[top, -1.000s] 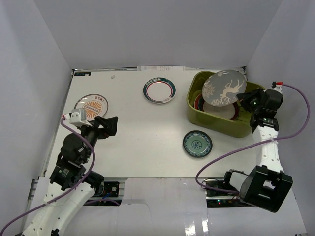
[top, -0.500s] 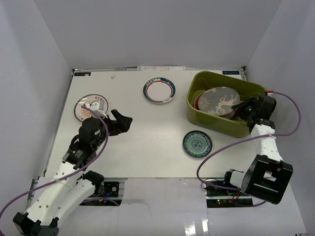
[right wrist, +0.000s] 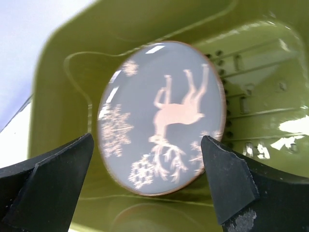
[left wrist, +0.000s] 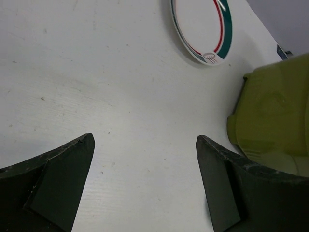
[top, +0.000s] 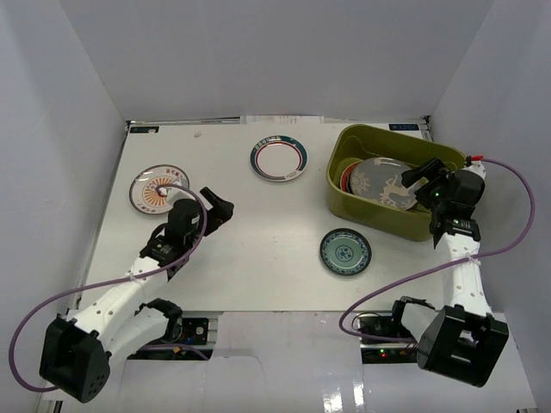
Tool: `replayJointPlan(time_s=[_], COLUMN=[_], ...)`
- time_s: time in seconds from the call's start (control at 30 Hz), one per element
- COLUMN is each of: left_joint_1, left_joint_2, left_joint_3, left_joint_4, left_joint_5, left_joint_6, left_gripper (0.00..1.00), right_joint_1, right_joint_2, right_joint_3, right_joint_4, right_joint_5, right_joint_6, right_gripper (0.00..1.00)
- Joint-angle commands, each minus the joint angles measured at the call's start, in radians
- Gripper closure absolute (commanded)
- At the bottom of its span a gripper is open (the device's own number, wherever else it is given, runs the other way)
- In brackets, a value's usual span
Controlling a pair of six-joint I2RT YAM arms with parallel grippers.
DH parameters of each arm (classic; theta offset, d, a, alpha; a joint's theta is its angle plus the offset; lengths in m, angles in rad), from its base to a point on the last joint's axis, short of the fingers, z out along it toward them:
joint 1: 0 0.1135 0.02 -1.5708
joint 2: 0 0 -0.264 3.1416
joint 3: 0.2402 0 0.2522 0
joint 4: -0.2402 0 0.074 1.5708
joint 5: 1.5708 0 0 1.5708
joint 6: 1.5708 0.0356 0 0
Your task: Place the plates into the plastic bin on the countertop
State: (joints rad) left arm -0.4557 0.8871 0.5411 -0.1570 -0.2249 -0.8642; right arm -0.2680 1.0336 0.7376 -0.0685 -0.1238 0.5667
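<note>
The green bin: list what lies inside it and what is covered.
A grey deer plate sits on top, with a red-rimmed plate peeking out beneath it. Anything lower in the green bin is covered.

One plate (right wrist: pixel 161 118) lies in the plastic bin (right wrist: pixel 72 43) atop others, between the right gripper's (right wrist: pixel 146 140) fingers and beyond their tips. On the countertop (left wrist: pixel 96 72), a second plate (left wrist: pixel 203 29) sits ahead of the left gripper (left wrist: pixel 145 139), with the bin beyond its right finger, a third plate (top: pixel 159 189) left of and behind its fingers, and a fourth plate (top: pixel 345 251) well to their right, outside the bin
</note>
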Motion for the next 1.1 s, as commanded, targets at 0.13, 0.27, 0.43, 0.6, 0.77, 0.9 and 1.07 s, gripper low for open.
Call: replayJointPlan(time_s=[0.13,0.27,0.43,0.6,0.77,0.9,1.07], left_joint_1=[0.19,0.374,0.609,0.701,0.758,0.781,0.782], left_joint_2=[0.084,0.17,0.306,0.401,0.57,0.67,0.739], left_joint_3=[0.023,0.028,0.025,0.037,0.062,0.092,0.12], left_joint_4=[0.1,0.086,0.113,0.145,0.192,0.258,0.303], left_joint_5=[-0.074,0.007,0.108,0.113,0.125,0.153,0.15], left_joint_6=[-0.102,-0.125,-0.147,-0.127,-0.136,-0.136,-0.148], left_gripper=[0.06,0.07,0.08,0.09,0.11,0.26,0.37], right_joint_1=[0.114,0.306,0.599,0.849,0.975,1.02,1.02], right_joint_2=[-0.151,-0.204,-0.182,-0.13,-0.141,-0.272,-0.547], right_joint_3=[0.039,0.049,0.055,0.077,-0.029,-0.21,-0.397], right_joint_4=[0.093,0.145,0.199,0.118,0.093,0.09,-0.135], right_joint_5=[-0.043,-0.063,-0.163,-0.145,0.004,0.133,0.347], right_joint_6=[-0.011,-0.014,-0.085,-0.214,-0.194,-0.046,0.091], right_gripper=[0.0,0.13,0.27,0.3,0.35,0.51,0.51])
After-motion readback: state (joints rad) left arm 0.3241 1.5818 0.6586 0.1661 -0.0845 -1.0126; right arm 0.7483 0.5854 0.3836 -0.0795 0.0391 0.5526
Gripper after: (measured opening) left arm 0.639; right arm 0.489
